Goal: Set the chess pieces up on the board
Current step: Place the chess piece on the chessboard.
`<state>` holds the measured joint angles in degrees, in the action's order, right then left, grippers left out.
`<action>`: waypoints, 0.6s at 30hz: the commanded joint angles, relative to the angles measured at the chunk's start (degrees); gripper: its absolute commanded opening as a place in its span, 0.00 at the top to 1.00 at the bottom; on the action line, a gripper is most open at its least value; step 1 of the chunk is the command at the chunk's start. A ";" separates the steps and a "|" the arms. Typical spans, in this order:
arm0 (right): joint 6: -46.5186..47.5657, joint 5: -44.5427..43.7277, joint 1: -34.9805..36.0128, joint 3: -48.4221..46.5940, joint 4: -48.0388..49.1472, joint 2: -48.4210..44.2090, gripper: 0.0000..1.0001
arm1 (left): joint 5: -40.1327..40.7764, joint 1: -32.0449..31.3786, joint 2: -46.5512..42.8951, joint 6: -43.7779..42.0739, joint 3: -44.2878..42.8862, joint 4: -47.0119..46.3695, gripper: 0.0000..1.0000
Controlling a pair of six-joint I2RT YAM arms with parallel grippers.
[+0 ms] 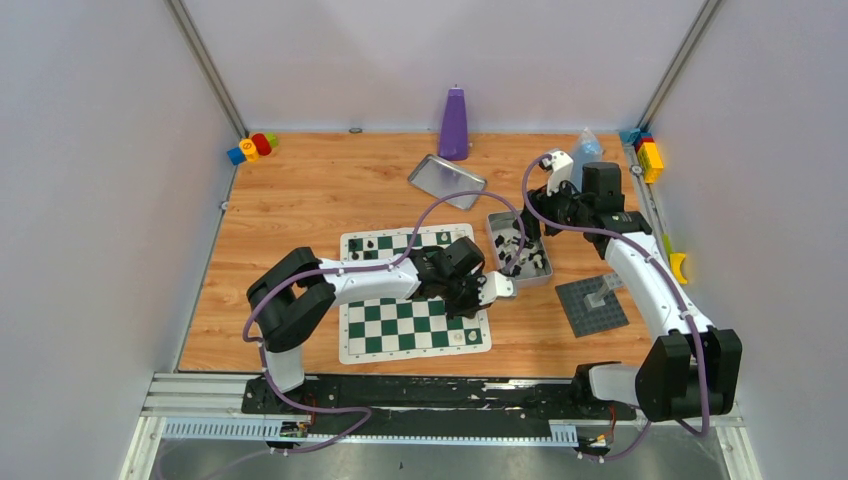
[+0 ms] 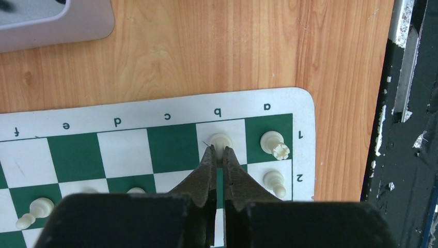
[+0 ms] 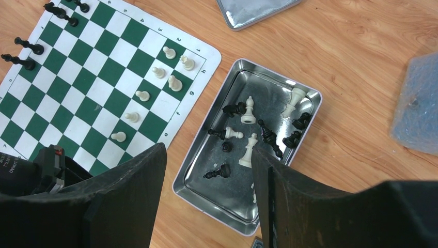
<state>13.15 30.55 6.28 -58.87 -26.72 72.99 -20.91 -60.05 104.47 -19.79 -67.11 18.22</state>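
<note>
Your left claw (image 2: 219, 151) enters from the bottom of its wrist view, fingers pressed almost together. The tips sit against a cream-white piece (image 2: 221, 140) standing on the white b1 square of the green-and-white chessboard (image 2: 124, 150); whether they actually grip it cannot be told. Just right of that piece a white rook (image 2: 275, 144) stands on a1, with a white pawn (image 2: 275, 182) below it in the frame on a2, by the board's rounded corner. Your right claw (image 3: 207, 150) hangs spread wide, holding nothing, above a rectangular metal tin (image 3: 235, 199) at centre frame. Loose black and white chess pieces (image 3: 248, 110) lie scattered inside it. Left of the tin, the board carries a line of white pieces (image 3: 174, 82) along the edge nearest the tin and black pieces (image 3: 28, 46) at the upper left. Tin and board both rest on the wooden desk (image 3: 335, 77).
</note>
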 commanded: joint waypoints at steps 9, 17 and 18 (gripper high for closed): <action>0.59 0.17 -0.13 0.41 2.02 0.98 0.38 | -0.77 -0.67 -0.86 -1.25 0.27 -0.62 0.83; -0.32 -2.52 -0.09 -0.18 1.97 2.53 0.39 | 0.99 -0.60 -2.87 -1.12 0.31 -0.94 0.59; -0.46 -3.21 -0.02 -0.26 1.99 2.91 0.40 | 1.32 -0.60 -3.50 -1.13 0.27 -0.92 0.55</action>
<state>13.13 29.34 6.28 -58.87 -26.72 74.96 -20.36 -60.29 104.47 -20.01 -67.09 18.20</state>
